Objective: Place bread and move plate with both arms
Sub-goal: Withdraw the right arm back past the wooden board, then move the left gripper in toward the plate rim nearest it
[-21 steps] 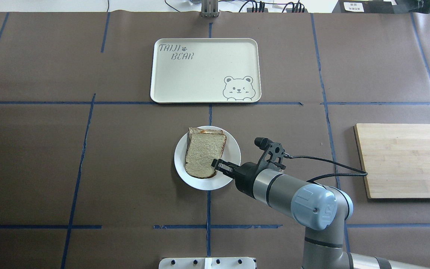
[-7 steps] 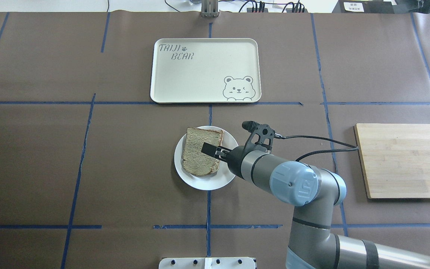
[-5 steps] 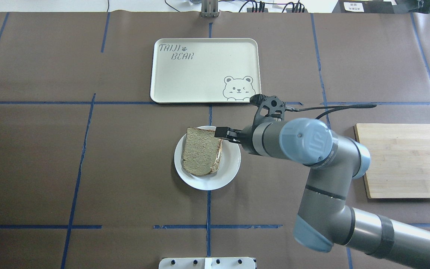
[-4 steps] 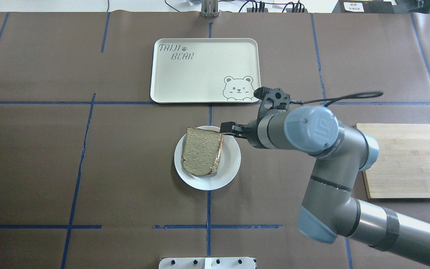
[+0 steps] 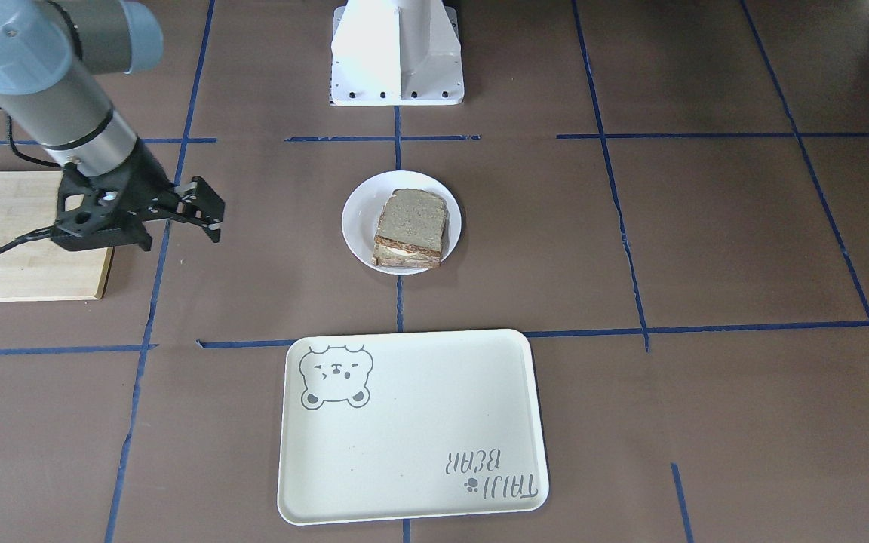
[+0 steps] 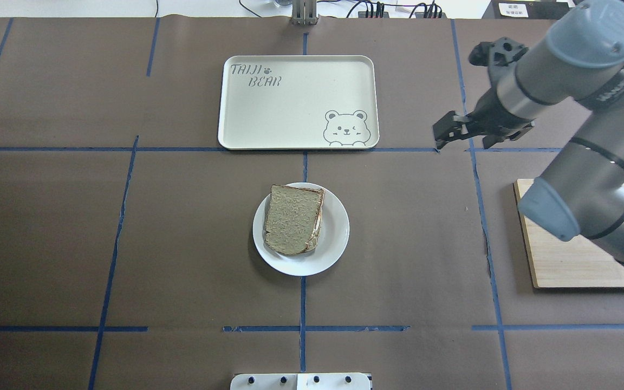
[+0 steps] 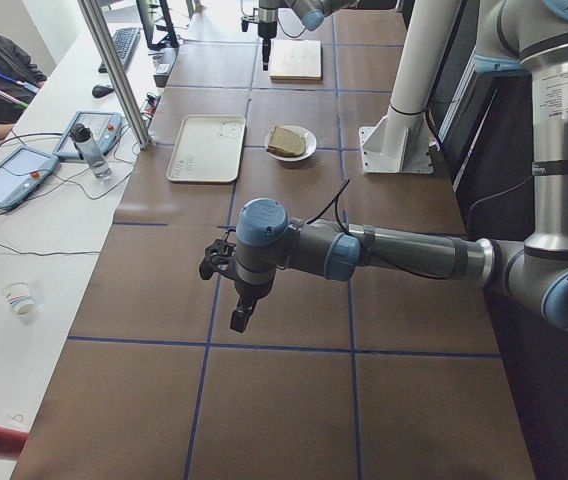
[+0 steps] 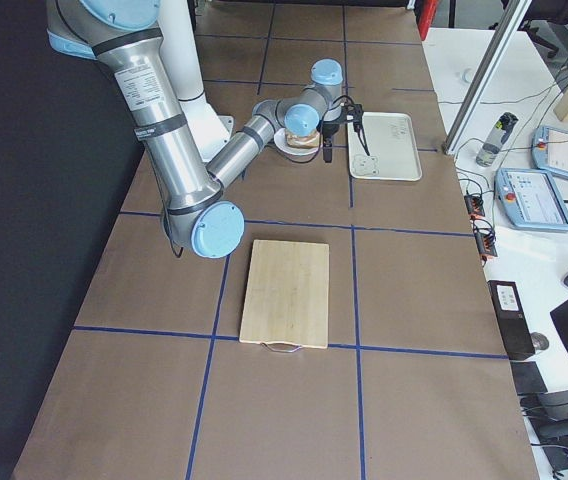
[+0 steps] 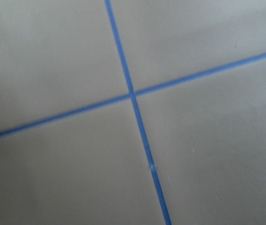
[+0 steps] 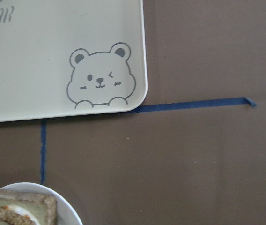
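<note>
The bread (image 6: 293, 216) lies flat on a toast slice with egg, whose edge (image 5: 403, 256) shows below it, on the white plate (image 6: 336, 238) at the table's middle. The stack also shows in the front view (image 5: 412, 215). My right gripper (image 6: 444, 132) hangs open and empty above the table, well to the right of the plate and beside the tray's right edge; it also shows in the front view (image 5: 208, 211). My left gripper (image 7: 236, 318) shows only in the exterior left view, pointing down over bare table far to the left; I cannot tell whether it is open or closed.
A cream bear tray (image 6: 296, 100) lies beyond the plate. A wooden cutting board (image 6: 577, 260) lies at the right, under my right arm. The white pedestal base (image 5: 397, 53) stands at the robot's side. Blue tape lines cross the brown table cover.
My right gripper let go of the bread, which settled flat on the toast, then rose and swung far right and back, away from the plate.
</note>
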